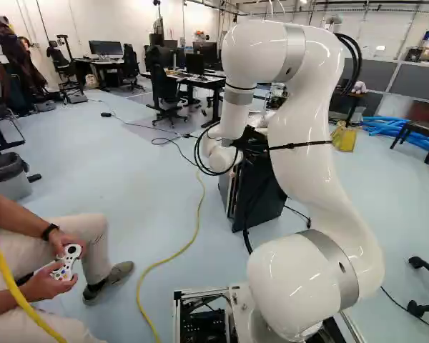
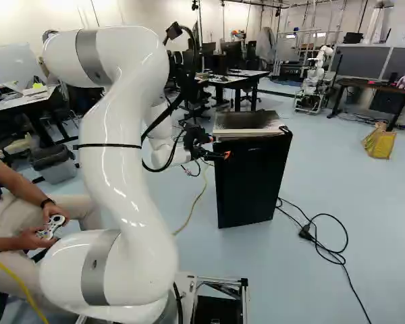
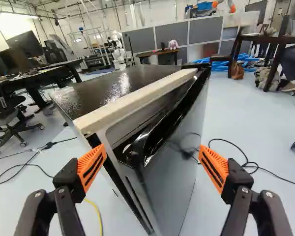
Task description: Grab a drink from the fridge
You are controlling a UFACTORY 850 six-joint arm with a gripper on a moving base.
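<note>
The hand [image 3: 152,147] stood open at the fridge [image 3: 113,88], its door [image 3: 179,167] between the fingers [image 3: 92,167], so opening seemed the step, needing next a careful pull, while the drink, probably inside, was not visible.

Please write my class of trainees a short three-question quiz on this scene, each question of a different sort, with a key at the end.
1. True or false: the pincer is open in the wrist view.

2. Multiple choice: which of these shows toward the right of the right base view, beyond the fridge?
A) a red bucket
B) a yellow bag
C) a green ladder

3. Fill in the missing word: in the right base view, the black cord with its loops lies to the ____ of the fridge.

Key: 1 true; 2 B; 3 right.
</note>
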